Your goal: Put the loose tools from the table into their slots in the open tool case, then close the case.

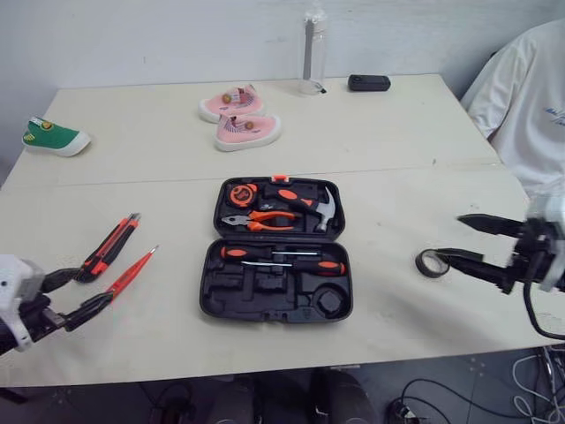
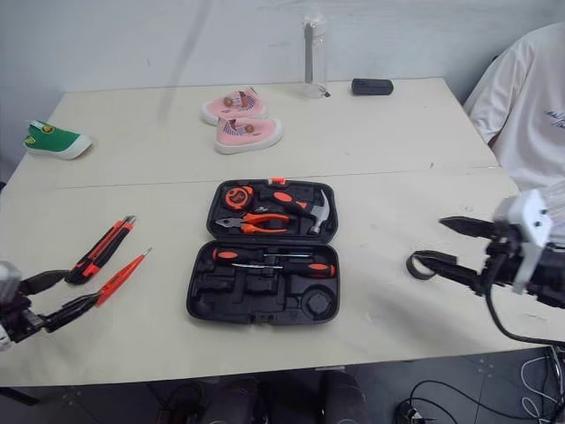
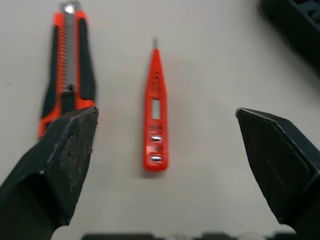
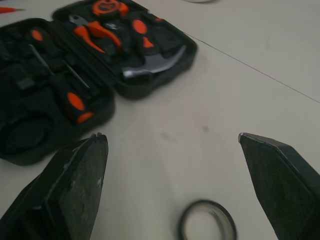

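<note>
Both claws are gaping wide, holding nothing. My left claw [image 1: 94,287] is pointing at the red tester pen [image 3: 155,115] lying between its fingers, the utility knife [image 3: 67,75] just beside. The tape roll [image 4: 207,220] is lying just before my right claw [image 1: 450,237], the open tool case [image 1: 205,283] beyond.

No text, brand or number can be read. A blue print [image 1: 555,111] on the white shirt [image 1: 516,97] of the person beside the counter [image 1: 397,141] is too small to make out, and the little window on the red tester pen [image 3: 155,117] shows nothing legible
</note>
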